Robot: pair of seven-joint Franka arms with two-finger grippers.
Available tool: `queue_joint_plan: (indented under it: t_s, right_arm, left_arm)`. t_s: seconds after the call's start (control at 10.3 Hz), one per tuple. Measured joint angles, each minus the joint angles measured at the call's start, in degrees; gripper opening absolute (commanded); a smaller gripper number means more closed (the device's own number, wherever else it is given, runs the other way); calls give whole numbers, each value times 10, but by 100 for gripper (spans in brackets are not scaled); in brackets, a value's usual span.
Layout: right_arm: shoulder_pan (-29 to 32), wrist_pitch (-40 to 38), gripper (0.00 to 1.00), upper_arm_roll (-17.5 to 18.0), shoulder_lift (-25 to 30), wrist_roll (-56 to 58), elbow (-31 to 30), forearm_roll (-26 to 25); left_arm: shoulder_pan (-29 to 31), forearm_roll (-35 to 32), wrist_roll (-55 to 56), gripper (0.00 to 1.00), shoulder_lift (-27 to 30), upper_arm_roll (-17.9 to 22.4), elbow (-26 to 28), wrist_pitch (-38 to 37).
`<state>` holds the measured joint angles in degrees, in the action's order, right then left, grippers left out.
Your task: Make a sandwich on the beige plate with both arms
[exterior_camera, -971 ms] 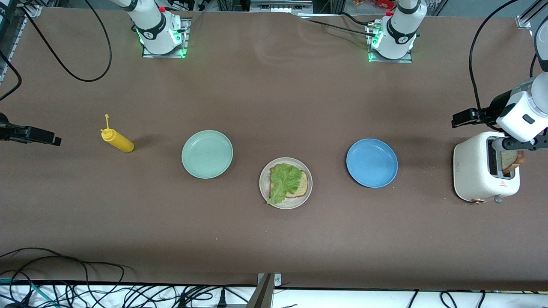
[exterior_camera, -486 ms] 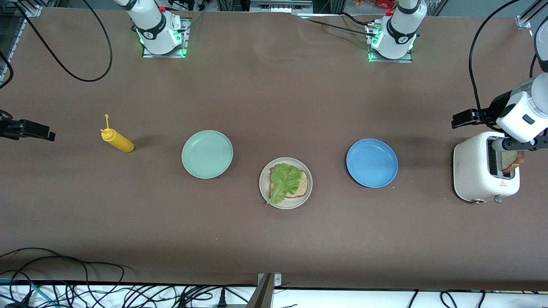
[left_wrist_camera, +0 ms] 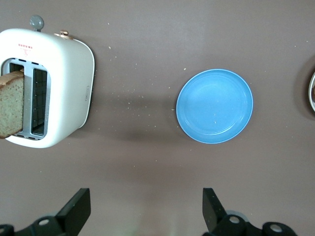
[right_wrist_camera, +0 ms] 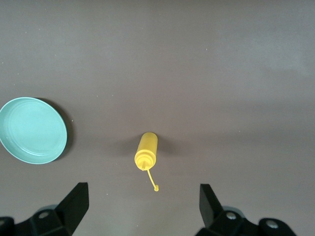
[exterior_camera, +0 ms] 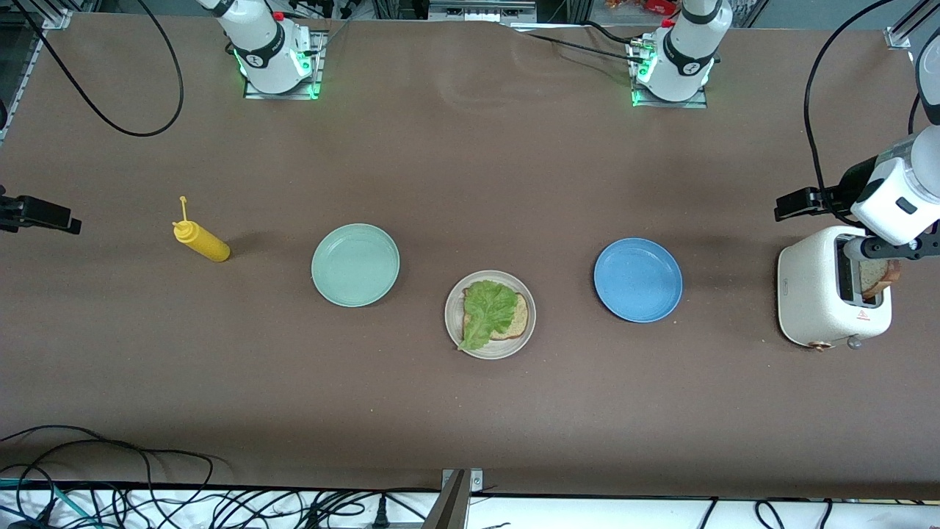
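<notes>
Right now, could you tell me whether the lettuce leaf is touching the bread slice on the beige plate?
Touching. The front view shows the lettuce leaf lying directly on the bread slice on the beige plate, covering most of it, with part of the slice showing at the right.

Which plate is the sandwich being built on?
Three plates sit in a row between the yellow mustard bottle and the white toaster. It is the middle one, the beige plate, nearest the front camera. Only it carries food: a bread slice under a lettuce leaf.
</notes>
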<state>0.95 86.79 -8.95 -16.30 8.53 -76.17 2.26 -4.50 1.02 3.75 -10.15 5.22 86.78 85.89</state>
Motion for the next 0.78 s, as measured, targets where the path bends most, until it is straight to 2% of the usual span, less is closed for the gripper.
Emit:
queue_joint_plan:
  t_s: [0.29,0.78]
  right_arm:
    - [0,68,100,2,57,0,-87,-2]
    - [2,79,100,1,92,0,-92,-4]
  left_arm:
    - [0,0,0,100,0,0,0,0]
    - [0,0,0,100,0,0,0,1]
